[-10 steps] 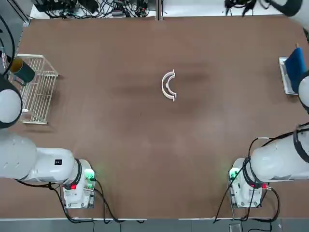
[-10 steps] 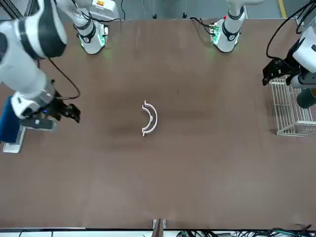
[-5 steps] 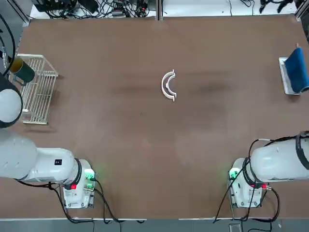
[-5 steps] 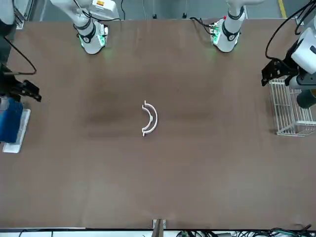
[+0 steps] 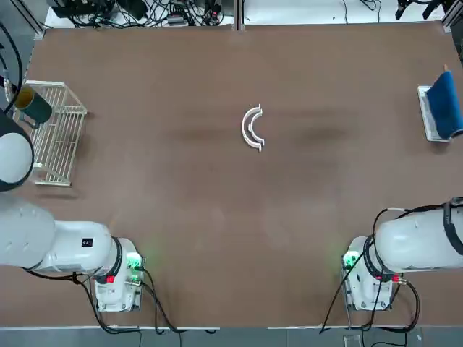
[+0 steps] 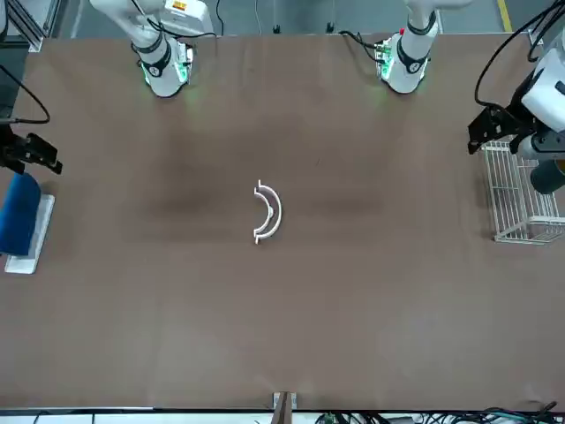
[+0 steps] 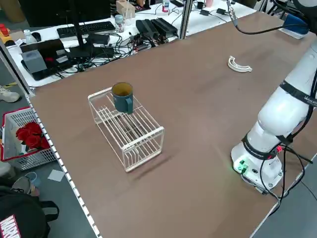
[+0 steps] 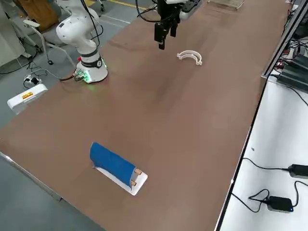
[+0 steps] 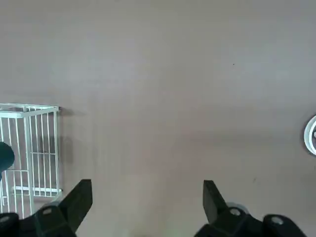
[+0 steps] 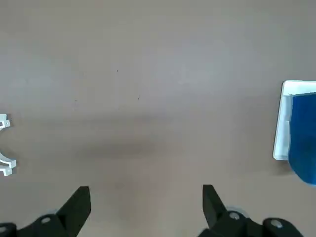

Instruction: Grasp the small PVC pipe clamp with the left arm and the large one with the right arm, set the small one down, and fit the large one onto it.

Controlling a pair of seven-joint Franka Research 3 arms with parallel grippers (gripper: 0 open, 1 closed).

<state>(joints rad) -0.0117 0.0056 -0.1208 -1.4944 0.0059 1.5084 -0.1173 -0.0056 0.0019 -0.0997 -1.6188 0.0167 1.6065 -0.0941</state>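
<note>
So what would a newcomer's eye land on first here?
Probably the two white PVC half-rings, the small clamp nested within the large one near the table's middle. Next, the blue roll on its white tray at the robot's right, and the dark green mug atop a white wire rack at its left.

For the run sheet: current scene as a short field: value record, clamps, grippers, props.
large clamp: white half-ring, mid-table, nothing gripping it
small clamp: narrower half-ring, nested inside the large one's arc
left gripper: open, near the rack side
right gripper: open, near the blue item's side
rack: white wire, green mug on it
blue item: on white tray
</note>
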